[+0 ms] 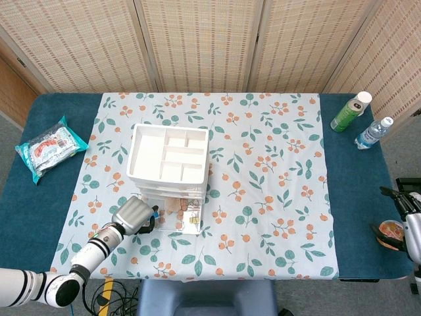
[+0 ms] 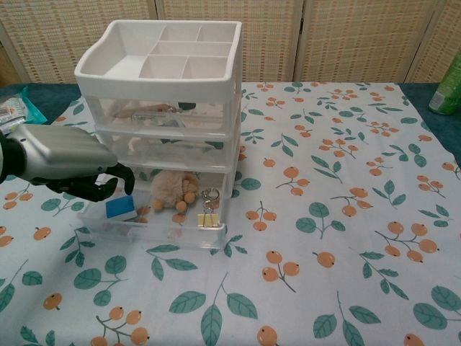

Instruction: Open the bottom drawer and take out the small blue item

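Drawer: the clear plastic bottom drawer [image 2: 155, 229] of the white three-drawer plastic box [image 2: 164, 86] is pulled out toward 6 o'clock.
Blue thing: the small flat blue item [image 2: 120, 208] lies in the drawer at its 9 o'clock end, with nothing on top of it.
Neighbours: a fluffy tan toy [image 2: 171, 191] sits just beside it at 3 o'clock, and a gold clip on a ring [image 2: 209, 209] lies past that.
Left hand: the grey left hand [image 2: 68, 169] hangs just above the blue item, at about 11 o'clock from it; its dark fingers [image 2: 115, 182] are curled in and hold nothing.
Right hand: the right hand [image 1: 409, 217] rests far off at 3 o'clock of the surface [image 1: 358, 197]; I cannot tell how its fingers lie.
How to do it well: I think the fingers should spread a little, come straight down and pinch the blue item by its two long sides.
Watch out: I would keep off the drawer wall and the fluffy toy, then lift straight up.
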Motion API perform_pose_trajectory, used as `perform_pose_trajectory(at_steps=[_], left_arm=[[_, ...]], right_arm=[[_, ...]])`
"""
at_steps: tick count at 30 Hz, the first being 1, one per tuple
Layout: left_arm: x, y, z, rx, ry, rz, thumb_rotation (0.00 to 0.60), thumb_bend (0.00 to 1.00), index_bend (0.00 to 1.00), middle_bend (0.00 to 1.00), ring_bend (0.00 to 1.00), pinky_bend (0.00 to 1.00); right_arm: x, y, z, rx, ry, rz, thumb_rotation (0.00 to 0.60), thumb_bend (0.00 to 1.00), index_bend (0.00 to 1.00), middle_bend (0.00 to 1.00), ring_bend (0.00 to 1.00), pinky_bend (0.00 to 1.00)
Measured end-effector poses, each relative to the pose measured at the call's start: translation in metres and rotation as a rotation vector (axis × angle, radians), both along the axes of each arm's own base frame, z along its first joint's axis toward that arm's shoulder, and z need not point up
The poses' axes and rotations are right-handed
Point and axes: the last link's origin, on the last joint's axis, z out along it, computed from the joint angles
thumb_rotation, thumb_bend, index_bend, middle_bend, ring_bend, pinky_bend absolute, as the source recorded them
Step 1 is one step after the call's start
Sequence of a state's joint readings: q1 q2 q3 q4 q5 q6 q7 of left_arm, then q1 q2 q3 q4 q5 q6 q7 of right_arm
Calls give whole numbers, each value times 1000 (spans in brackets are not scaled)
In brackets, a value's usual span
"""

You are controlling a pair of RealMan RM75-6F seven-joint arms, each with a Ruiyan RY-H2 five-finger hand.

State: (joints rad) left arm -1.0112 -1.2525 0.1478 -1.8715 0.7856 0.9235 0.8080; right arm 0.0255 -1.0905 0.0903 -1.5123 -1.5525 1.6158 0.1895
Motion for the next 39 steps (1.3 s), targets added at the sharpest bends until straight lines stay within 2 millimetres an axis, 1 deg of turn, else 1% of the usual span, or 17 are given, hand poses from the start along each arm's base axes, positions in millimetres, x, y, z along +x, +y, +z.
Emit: perform_pose_trajectory(at_steps=[9,17,27,35,39], left_arm=[[-8,9,0,15,39,43,10,708,243,986,1000,1000],[-12,11,-3,6,88,66,11,708,254,986,1000,1000],[-7,7,-9,-22,109,50,11,708,276,986,1000,1000],[4,2,-14,-46,63,17,8,708,267,986,1000,1000],[5,2,-11,-35,45,12,9,708,264,985,1000,1000]], right_arm=[[1,1,0,1,3,1,600,214,181,287,298,358],[1,1,0,-1,1,1,600,214,181,287,298,358],[-1,1,0,0,-5,-2,600,214,181,287,298,358],[-2,1,0,0,-6,-6,600,214,181,287,298,358],[-2,0,0,2,-6,-4,600,213,181,287,298,358]])
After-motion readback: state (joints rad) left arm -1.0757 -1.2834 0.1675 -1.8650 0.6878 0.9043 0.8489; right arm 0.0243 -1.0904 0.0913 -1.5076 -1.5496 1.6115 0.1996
